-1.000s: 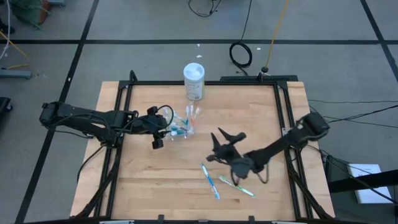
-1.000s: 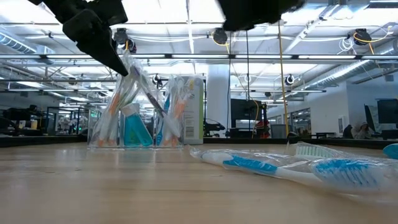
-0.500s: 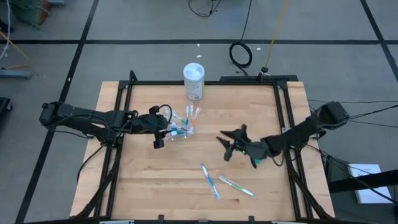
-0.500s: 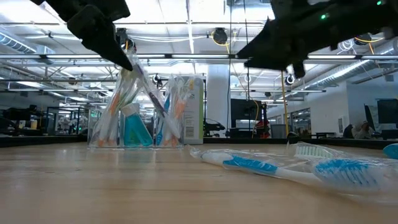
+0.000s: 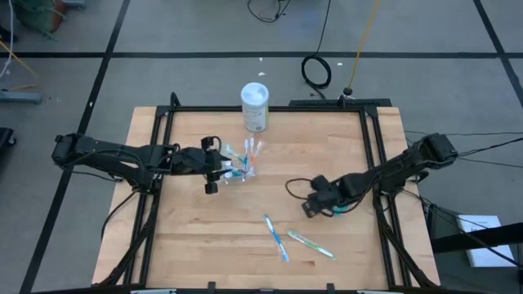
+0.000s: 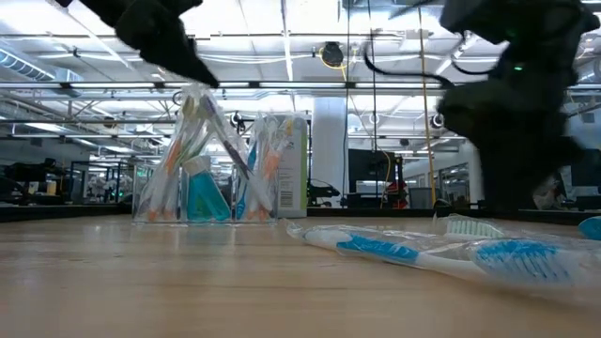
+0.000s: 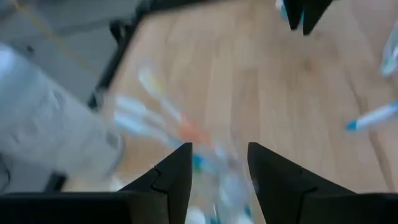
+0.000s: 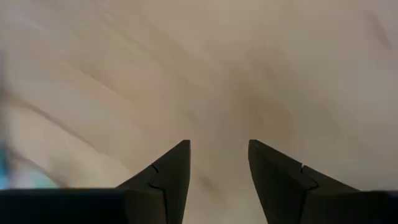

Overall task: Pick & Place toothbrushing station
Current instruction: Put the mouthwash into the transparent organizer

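A small clear cup (image 5: pixel 242 166) stands at the table's far left of centre. It holds several wrapped toothbrushes and a blue tube (image 6: pixel 207 199). Two wrapped toothbrushes, one blue (image 5: pixel 276 238) and one green (image 5: pixel 311 244), lie flat on the wood near the front. My left gripper (image 5: pixel 221 169) is open at the cup's left side, level with the brush tops, and the cup shows blurred between its fingers (image 7: pixel 219 165). My right gripper (image 5: pixel 311 204) is open and empty, pointing down at bare wood (image 8: pixel 219 158) right of centre. My left gripper has its open fingers on either side of the tops of the brushes in the cup (image 7: pixel 205 149), slanting down from the table's left. Whether they touch the brushes or the cup, I cannot tell.
A white cylindrical canister (image 5: pixel 255 107) stands at the far edge, just behind the cup. A black frame (image 5: pixel 368 155) runs around the table. Bare wood lies between the cup and the two loose toothbrushes.
My right gripper has drawn back toward the table's right edge, tipped its fingers downward and come lower over the wood. My left gripper has edged a little toward the cup. The cup and the loose toothbrushes have stayed in place.
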{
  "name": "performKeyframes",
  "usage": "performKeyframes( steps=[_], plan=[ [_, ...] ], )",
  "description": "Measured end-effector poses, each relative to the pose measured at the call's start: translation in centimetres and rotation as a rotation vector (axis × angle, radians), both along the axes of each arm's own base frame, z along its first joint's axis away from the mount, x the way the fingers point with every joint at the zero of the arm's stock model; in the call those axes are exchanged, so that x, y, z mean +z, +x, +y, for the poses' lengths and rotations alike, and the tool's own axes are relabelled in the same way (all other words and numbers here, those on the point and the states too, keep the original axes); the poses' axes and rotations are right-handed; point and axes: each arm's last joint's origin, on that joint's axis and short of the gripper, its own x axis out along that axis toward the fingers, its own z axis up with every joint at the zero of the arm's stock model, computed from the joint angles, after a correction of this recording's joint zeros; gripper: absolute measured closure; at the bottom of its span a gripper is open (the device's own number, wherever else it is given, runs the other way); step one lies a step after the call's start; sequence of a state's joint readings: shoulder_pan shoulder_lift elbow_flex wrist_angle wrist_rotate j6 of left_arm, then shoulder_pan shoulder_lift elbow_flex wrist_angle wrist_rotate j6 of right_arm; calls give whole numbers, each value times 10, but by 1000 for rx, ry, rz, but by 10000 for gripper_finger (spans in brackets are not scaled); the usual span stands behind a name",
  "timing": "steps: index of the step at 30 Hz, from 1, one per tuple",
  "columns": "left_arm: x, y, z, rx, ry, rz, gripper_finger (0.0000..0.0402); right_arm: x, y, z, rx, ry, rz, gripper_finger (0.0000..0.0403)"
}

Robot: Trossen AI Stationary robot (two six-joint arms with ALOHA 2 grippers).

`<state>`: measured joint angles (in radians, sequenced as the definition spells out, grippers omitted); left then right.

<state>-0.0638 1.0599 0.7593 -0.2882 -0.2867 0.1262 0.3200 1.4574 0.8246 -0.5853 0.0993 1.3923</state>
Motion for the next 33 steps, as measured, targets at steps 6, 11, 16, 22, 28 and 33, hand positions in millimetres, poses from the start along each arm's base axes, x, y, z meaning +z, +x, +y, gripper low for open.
performKeyframes(
  steps=[6, 11, 16, 22, 28, 33],
  plan=[
    [11, 6, 5, -27, 74, -110, 240, 14, -35, 0, -125, 64, 214, 258],
    [13, 7, 13, 6, 76, -127, 240, 32, -48, -5, -203, 70, 165, 264],
    [12, 7, 16, 28, 59, -127, 240, 35, -65, -7, -379, 74, 255, 264],
    [12, 7, 15, 19, 69, -123, 240, 15, -76, -11, -492, 27, 279, 264],
    [12, 7, 15, 14, 79, -122, 240, 4, -79, -19, -544, 14, 283, 268],
    [12, 7, 15, 12, 83, -122, 240, 2, -79, -17, -570, 66, 301, 269]
  ],
)
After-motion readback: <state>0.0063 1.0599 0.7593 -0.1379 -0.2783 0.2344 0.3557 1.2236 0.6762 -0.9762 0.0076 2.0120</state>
